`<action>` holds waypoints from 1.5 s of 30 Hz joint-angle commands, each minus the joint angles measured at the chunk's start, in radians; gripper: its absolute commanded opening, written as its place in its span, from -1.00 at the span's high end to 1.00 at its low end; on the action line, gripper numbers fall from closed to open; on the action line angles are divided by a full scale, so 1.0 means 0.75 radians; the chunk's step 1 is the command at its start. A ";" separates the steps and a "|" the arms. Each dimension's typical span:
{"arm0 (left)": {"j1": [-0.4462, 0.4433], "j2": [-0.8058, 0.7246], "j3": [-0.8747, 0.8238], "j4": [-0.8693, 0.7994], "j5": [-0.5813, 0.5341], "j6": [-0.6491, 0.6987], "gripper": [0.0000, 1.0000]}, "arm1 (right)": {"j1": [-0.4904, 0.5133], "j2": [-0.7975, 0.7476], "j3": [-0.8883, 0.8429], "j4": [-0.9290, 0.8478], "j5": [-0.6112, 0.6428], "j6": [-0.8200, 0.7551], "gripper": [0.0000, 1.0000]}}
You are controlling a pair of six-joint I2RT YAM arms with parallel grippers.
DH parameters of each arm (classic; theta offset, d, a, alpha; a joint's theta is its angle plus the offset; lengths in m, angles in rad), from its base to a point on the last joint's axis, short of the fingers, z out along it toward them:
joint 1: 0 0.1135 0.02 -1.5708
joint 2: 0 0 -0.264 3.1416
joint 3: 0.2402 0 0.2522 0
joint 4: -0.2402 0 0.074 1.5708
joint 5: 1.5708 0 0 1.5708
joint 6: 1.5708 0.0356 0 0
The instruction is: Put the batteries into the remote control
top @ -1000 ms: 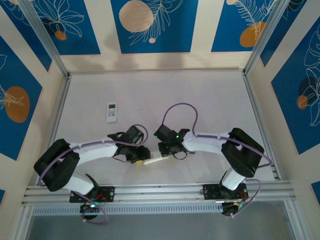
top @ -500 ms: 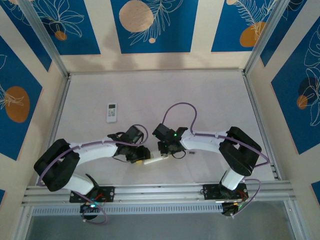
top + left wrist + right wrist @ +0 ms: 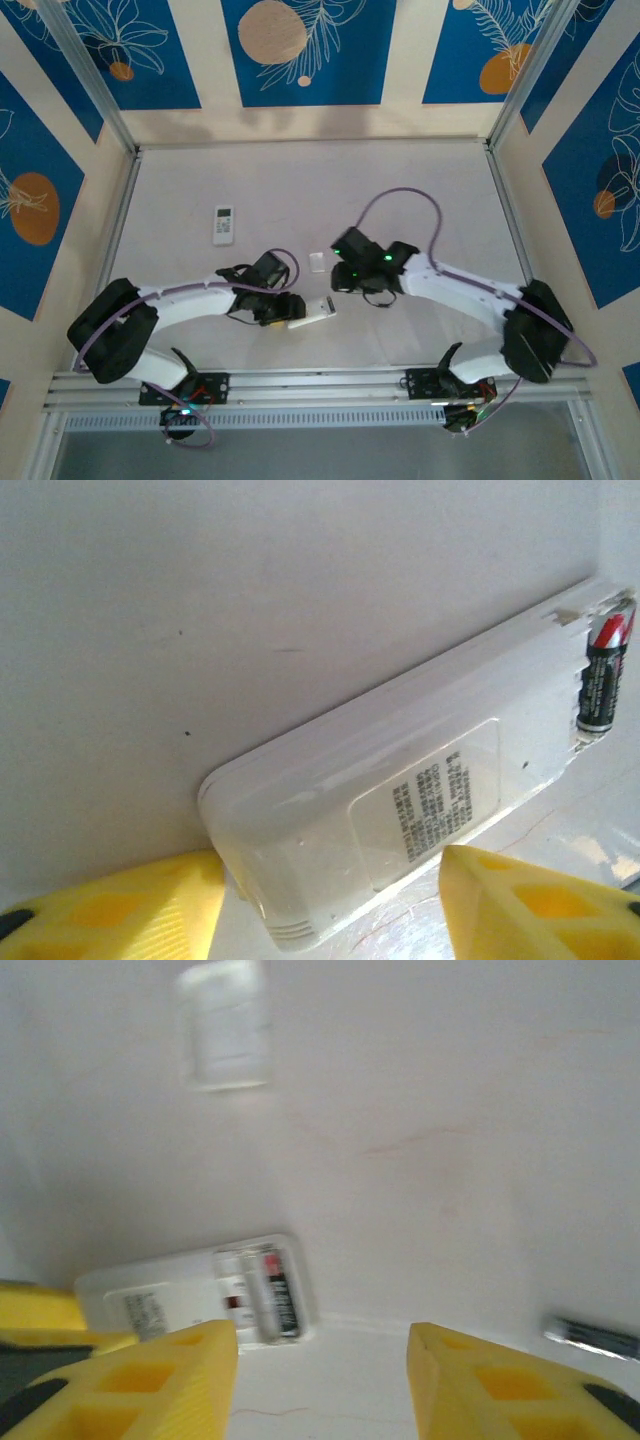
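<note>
Second cell to fetch; one slot looks free.

Judged step: the left gripper (image 3: 330,865) should steady the remote (image 3: 380,810), which lies back-up on the table (image 3: 250,600). The right gripper (image 3: 320,1345) should take the loose battery (image 3: 590,1338) crosswise at mid-length and seat it beside the seated battery (image 3: 603,670), polarity checked. Left fingers (image 3: 110,910) are spread around the remote's near end; whether the pads touch it, cannot tell. Beyond, right fingers (image 3: 500,1380) spread wide, holding nothing, loose battery off to their right. Farther out lie the battery cover (image 3: 225,1025), then a second remote (image 3: 223,224).
</note>
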 commanded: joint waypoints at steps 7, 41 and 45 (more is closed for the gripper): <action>-0.002 -0.192 0.027 -0.110 -0.271 0.166 -0.59 | -0.329 -0.352 -0.299 -0.217 -0.130 0.346 0.00; -0.001 -0.248 -0.039 0.042 -0.171 0.244 -0.82 | -0.515 0.002 -0.431 0.128 -0.329 0.425 0.46; -0.001 -0.237 -0.035 0.044 -0.165 0.241 -0.83 | -0.515 0.019 -0.428 0.135 -0.342 0.373 0.54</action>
